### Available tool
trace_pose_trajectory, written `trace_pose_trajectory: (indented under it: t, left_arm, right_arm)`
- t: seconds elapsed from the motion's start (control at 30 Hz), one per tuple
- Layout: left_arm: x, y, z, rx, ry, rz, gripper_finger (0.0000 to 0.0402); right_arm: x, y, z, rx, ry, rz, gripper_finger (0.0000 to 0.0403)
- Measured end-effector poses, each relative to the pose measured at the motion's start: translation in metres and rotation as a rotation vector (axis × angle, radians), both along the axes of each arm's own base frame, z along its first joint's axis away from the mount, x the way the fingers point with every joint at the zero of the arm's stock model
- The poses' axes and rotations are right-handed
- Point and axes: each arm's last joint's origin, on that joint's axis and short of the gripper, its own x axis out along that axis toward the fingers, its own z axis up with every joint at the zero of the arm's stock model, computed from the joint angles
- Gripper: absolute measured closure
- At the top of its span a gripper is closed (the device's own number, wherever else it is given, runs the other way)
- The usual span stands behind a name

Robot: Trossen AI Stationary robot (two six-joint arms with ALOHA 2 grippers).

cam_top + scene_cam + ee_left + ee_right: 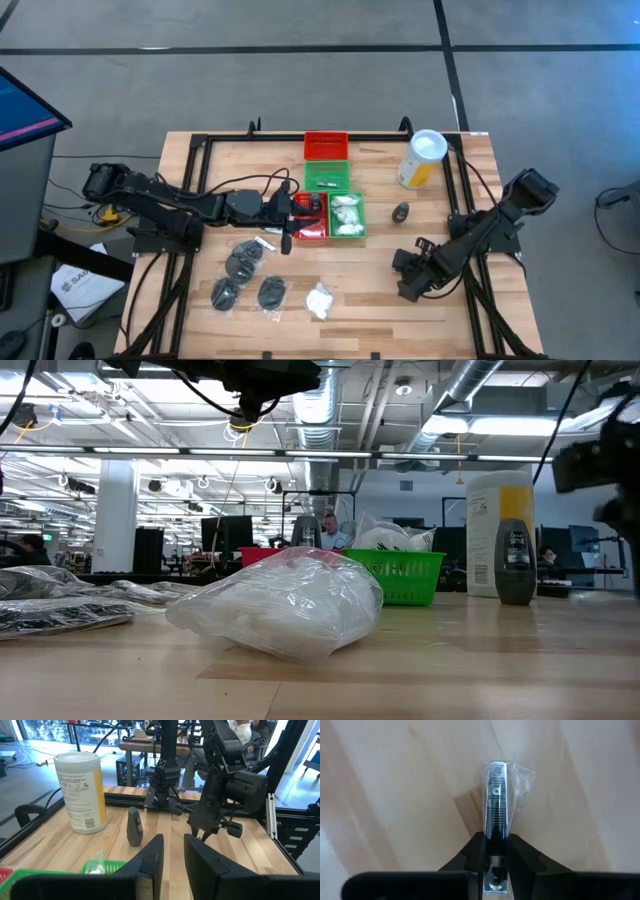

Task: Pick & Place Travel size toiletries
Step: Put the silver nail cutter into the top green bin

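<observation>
My right gripper (497, 851) is at the table's right near side (408, 280), pointing steeply down and shut on a metal nail clipper (497, 795) in a clear packet. My left gripper (172, 857) hovers nearly level over the red tray (312, 222) at mid-table. Its fingers stand a narrow gap apart with nothing showing between them. Packets of dark discs (245, 265) and a white puffy packet (320, 300) lie flat on the near left of the table. The puffy packet (280, 605) sits in the middle of the low view. My right gripper pinches the near end of the nail clipper (496, 836) between its two fingers (479, 851), coming from above and lying along the clipper. The rest of the clipper juts out past the fingertips with its clear wrap (522, 780) loose around it. I cannot tell whether it clears the wood.
A yellow canister (422, 160) and a small dark bottle (401, 212) stand at the far right. A red tray (326, 146) and a green tray (328, 177) sit at the far middle. Another green tray (347, 215) holds white lumps. A black frame (455, 190) borders the table.
</observation>
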Motion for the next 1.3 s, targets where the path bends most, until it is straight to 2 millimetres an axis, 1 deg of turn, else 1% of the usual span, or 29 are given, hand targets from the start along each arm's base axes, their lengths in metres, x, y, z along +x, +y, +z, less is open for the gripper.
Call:
trace_pose_trajectory:
  t: [0.13,0.3,0.5,0.77,0.87,1.0,1.17,1.3]
  left_arm:
    - [0.0,0.0,0.0,0.001,-0.002,0.0,0.0335]
    - [0.0,0.0,0.001,0.0,-0.009,0.001,0.0335]
    - [0.0,0.002,0.001,0.04,-0.012,0.003,0.0335]
    - [0.001,0.006,0.002,0.077,-0.017,0.014,0.033]
    - [0.001,0.012,0.002,0.077,-0.016,0.032,0.0312]
    - [0.002,0.02,0.002,0.077,-0.014,0.059,0.0274]
    - [0.002,0.029,0.002,0.077,-0.013,0.092,0.0226]
    - [0.002,0.035,0.002,0.077,-0.012,0.109,0.0202]
  right_arm:
    - [0.008,-0.003,0.008,-0.028,-0.003,0.012,0.0356]
    - [0.023,-0.009,0.022,-0.044,-0.014,0.061,0.0356]
    - [0.053,-0.023,0.055,-0.137,-0.078,0.139,0.0356]
    - [0.092,-0.047,0.106,-0.278,-0.226,0.215,0.0356]
    - [0.104,-0.057,0.122,-0.315,-0.279,0.243,0.0356]
    - [0.115,-0.069,0.136,-0.351,-0.335,0.27,0.0356]
    - [0.126,-0.085,0.146,-0.391,-0.386,0.278,0.0356]
    - [0.132,-0.096,0.152,-0.419,-0.43,0.275,0.0356]
